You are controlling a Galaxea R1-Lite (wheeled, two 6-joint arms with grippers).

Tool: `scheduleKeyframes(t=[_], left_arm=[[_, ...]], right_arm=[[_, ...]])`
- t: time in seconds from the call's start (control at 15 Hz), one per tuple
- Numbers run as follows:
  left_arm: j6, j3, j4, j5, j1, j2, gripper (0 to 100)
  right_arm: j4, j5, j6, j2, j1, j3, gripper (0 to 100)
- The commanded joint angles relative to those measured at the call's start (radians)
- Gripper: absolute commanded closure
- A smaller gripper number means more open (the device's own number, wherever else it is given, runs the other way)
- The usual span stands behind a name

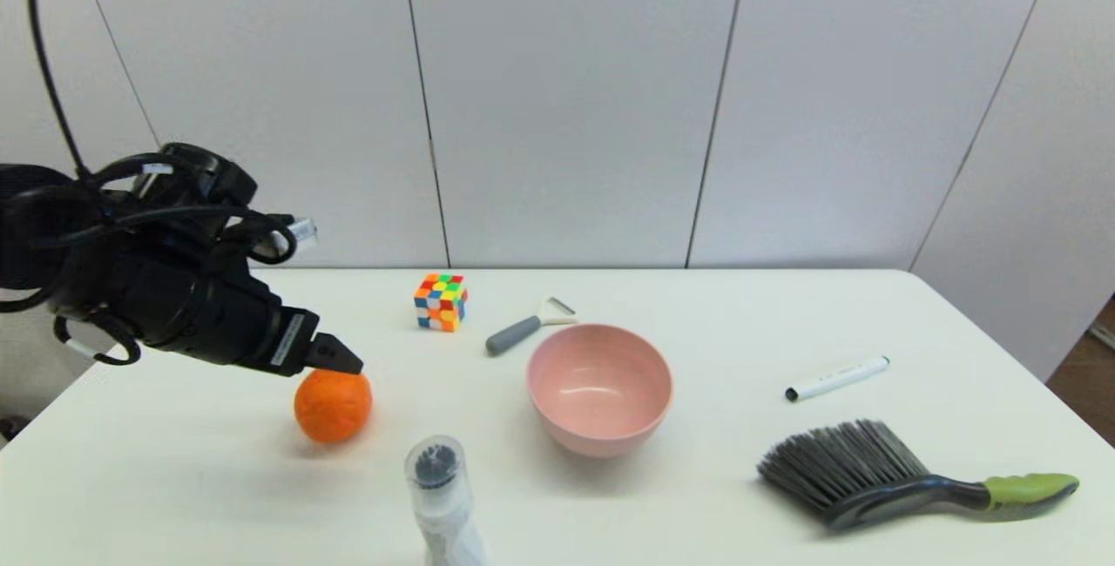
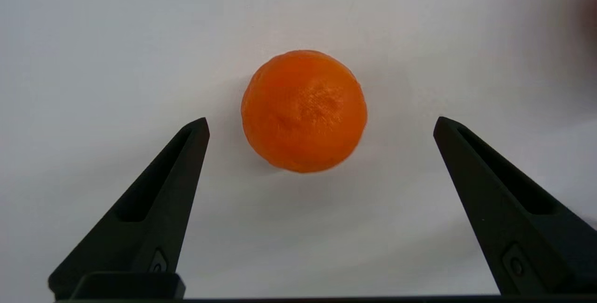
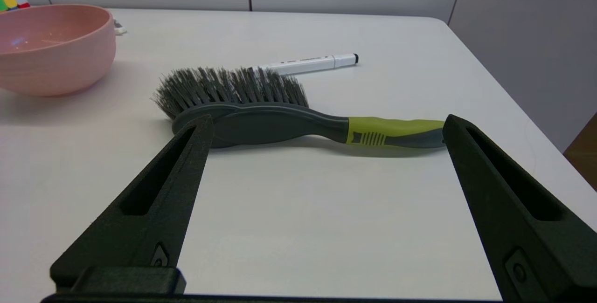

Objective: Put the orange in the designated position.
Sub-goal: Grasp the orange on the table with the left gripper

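Note:
The orange (image 1: 333, 407) rests on the white table at front left, bright and dimpled; it also fills the middle of the left wrist view (image 2: 304, 111). My left gripper (image 1: 347, 363) hovers just above and behind the orange, open, its two fingers spread wide to either side of the fruit without touching it (image 2: 321, 125). My right gripper (image 3: 326, 123) is open and low over the table's right side, out of the head view, with nothing between its fingers.
A pink bowl (image 1: 599, 389) stands mid-table, a puzzle cube (image 1: 441, 301) and a peeler (image 1: 528, 326) behind it. A clear bottle (image 1: 442, 496) stands at the front edge right of the orange. A marker (image 1: 838, 378) and a brush (image 1: 906, 475) lie at right.

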Motion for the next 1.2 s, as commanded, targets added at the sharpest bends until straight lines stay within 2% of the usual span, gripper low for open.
scheduleKeyframes(t=[0.07,0.47,0.67,0.73,1.2], left_arm=[[0.020,0.011,0.006,0.002,0.003,0.122,0],[0.006,0.034,-0.007,0.008,0.016,0.198,0],[-0.039,0.033,-0.083,0.005,0.016,0.214,0],[-0.045,0.034,-0.103,0.005,0.016,0.217,100],[-0.025,-0.007,-0.086,0.004,-0.015,0.155,100]], right_arm=[[0.000,0.001,0.000,0.001,0.000,0.002,0],[0.000,0.001,0.000,0.001,0.000,0.002,0],[0.000,0.001,0.000,0.001,0.000,0.002,0],[0.000,0.001,0.000,0.001,0.000,0.002,0],[0.000,0.001,0.000,0.001,-0.001,0.002,0]])
